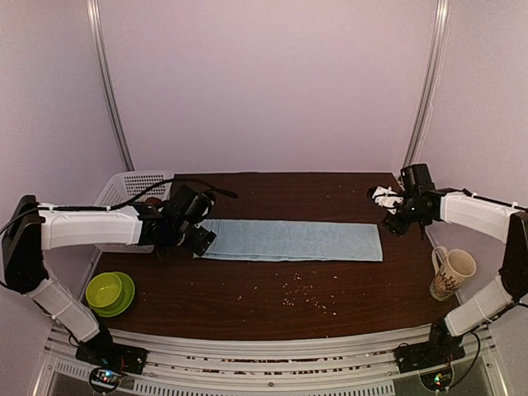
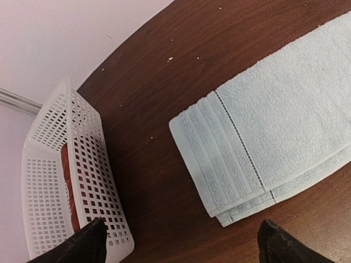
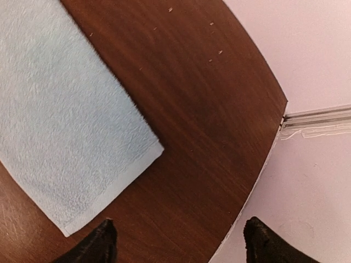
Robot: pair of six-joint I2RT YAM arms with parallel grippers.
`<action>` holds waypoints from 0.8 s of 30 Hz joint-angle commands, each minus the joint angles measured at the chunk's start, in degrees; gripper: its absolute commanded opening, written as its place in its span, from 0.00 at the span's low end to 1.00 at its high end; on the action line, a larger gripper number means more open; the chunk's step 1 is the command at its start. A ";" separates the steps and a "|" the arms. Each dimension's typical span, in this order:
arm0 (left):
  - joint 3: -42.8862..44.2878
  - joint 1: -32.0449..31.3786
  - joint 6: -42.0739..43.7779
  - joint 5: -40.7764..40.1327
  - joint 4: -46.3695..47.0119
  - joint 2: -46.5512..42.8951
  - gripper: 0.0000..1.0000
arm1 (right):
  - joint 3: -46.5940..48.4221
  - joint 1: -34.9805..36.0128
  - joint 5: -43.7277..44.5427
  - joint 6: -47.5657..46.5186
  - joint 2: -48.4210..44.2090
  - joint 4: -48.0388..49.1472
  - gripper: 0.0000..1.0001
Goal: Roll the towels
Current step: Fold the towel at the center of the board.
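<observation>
Aloft, 2 arms at towel ends.

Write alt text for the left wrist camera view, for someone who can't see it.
A pale blue towel lies flat on a dark wooden table, striped end toward a white plastic basket holding a rust-red item. The left gripper shows its open black jaws at the bottom edge.

White shells cover the left arm and right arm between black joints; black cables trail; the left hand and right hand are black.
</observation>
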 commanded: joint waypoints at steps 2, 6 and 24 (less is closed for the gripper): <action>3.40 0.19 -0.45 -3.55 5.70 5.16 0.98 | 4.66 -0.28 -3.61 12.92 -0.14 -1.23 0.93; 7.65 0.69 -0.86 -0.72 9.95 10.73 0.98 | 7.67 -0.29 -10.46 20.79 5.27 -4.63 1.00; 10.16 2.66 -6.11 8.23 21.76 18.28 0.98 | 8.42 -9.83 -25.54 40.03 20.02 -4.80 0.85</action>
